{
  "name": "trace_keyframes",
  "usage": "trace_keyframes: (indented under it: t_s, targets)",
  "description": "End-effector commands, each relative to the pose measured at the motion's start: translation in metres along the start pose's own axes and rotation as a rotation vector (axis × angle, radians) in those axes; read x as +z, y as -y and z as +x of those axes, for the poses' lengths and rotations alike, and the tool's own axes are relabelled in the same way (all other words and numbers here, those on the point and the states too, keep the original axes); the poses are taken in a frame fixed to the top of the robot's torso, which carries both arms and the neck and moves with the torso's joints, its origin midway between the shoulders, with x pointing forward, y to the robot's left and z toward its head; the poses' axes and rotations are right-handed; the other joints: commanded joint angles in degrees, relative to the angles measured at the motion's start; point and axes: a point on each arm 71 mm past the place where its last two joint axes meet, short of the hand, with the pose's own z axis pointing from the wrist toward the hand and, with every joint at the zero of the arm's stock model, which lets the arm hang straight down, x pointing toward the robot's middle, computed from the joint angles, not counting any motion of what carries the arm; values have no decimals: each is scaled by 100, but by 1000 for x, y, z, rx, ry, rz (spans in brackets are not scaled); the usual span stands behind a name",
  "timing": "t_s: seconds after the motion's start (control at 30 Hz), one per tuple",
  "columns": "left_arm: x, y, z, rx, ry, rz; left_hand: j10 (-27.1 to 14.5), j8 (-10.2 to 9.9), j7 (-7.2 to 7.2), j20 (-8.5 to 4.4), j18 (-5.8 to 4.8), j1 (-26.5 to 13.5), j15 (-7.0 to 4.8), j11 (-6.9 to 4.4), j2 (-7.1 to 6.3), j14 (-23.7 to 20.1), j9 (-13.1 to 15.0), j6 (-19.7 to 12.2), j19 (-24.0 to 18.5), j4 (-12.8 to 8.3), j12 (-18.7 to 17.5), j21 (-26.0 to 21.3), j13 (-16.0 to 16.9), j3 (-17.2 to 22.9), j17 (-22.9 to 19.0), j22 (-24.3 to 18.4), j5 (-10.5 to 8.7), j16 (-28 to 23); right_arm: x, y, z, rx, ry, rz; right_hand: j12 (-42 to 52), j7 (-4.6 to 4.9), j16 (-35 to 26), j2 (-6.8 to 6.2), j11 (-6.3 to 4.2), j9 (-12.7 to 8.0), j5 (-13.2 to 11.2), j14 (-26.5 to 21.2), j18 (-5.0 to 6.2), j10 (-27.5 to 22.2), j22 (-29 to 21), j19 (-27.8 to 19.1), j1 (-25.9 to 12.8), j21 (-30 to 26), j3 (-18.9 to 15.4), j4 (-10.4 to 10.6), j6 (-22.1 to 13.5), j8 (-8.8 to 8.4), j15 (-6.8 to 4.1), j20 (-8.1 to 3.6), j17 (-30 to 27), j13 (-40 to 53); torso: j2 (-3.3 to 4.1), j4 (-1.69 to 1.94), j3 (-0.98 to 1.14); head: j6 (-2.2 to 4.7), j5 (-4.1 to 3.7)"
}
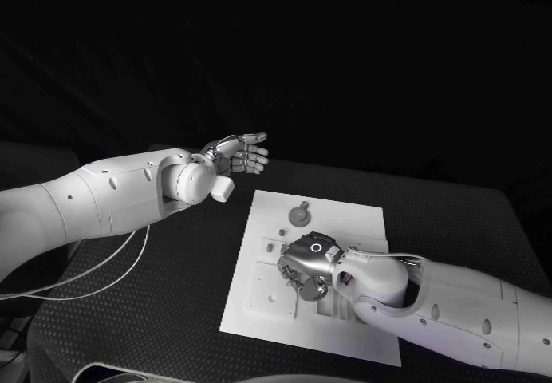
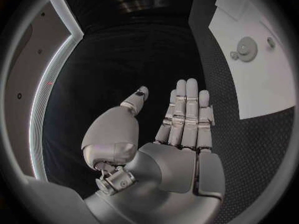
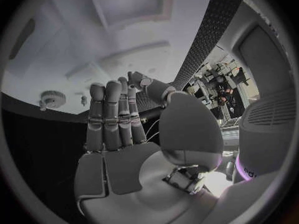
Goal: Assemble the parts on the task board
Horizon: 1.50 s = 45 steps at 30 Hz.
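Head view shows the white task board [image 1: 345,219] lying flat in the middle of the black bench [image 1: 150,319]; the right hand [image 1: 309,263] is low over the middle of the board, palm down; its fingers [image 3: 112,114] are curled under the palm, and they most likely hold a part; the left hand [image 1: 236,153] is up in the air, off the board near its far left corner; its fingers [image 2: 187,114] are straight and flat, with the thumb out to the side, and nothing is in them; a round part with teeth like a gear [image 1: 300,215] sits on the far end of the board, just past the right hand; smaller parts [image 1: 281,233] lie beside it.
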Motion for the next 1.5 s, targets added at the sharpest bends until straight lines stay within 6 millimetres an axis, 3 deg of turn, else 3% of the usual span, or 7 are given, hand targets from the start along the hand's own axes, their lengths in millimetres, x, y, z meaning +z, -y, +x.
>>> trace_keyframes:
  t_s: [0.03,0.37,0.73,0.93,1.5]
  targets:
    - [0,2,2,5,-19,16,-3,-3,-9,1,61,21,-18,-23,33,21,-10,49,58,-33,41,-38,7,-16,5,80,7,13,0,-2,3,-19,-8,-4,4,-1,4,-19,9,2,-27,10,157,34,1,50,53,22,18,27,54,33,-13,-10,-7,10,3,10,-1,-12,13]
    - [0,2,1,9,-20,14,-3,-3,-11,2,59,21,-17,-23,35,21,-11,53,58,-34,46,-40,9,-20,5,80,7,13,4,-2,3,-29,-4,5,4,-4,6,-33,5,8,-27,18,157,45,1,57,56,27,28,33,63,34,-16,-14,-6,14,0,1,-1,-30,48]
    - [-1,1,1,10,-24,11,-5,-4,-12,2,58,19,-17,-24,38,20,-13,54,58,-32,52,-44,10,-23,5,80,7,12,6,-3,4,-32,-9,4,1,-6,7,-38,3,11,-27,22,157,50,1,61,59,29,35,37,66,33,-18,-17,-5,16,1,-5,-1,-16,35]
    - [-1,1,2,12,-28,10,-7,-4,-13,2,57,19,-17,-24,39,19,-14,55,58,-32,54,-46,10,-25,5,79,7,11,6,-4,5,-32,-14,1,0,-6,8,-40,2,12,-27,25,157,53,1,63,58,31,38,40,68,32,-19,-18,-5,17,3,-3,-1,-58,41]
    - [-1,1,1,15,-28,10,-12,-6,-14,2,56,23,-16,-23,39,17,-17,57,57,-35,59,-50,10,-27,5,79,7,10,7,-5,8,-29,-21,-4,-3,-7,8,-42,1,15,-27,28,157,56,0,68,57,33,42,44,69,30,-21,-21,-5,18,5,-5,2,-84,49]
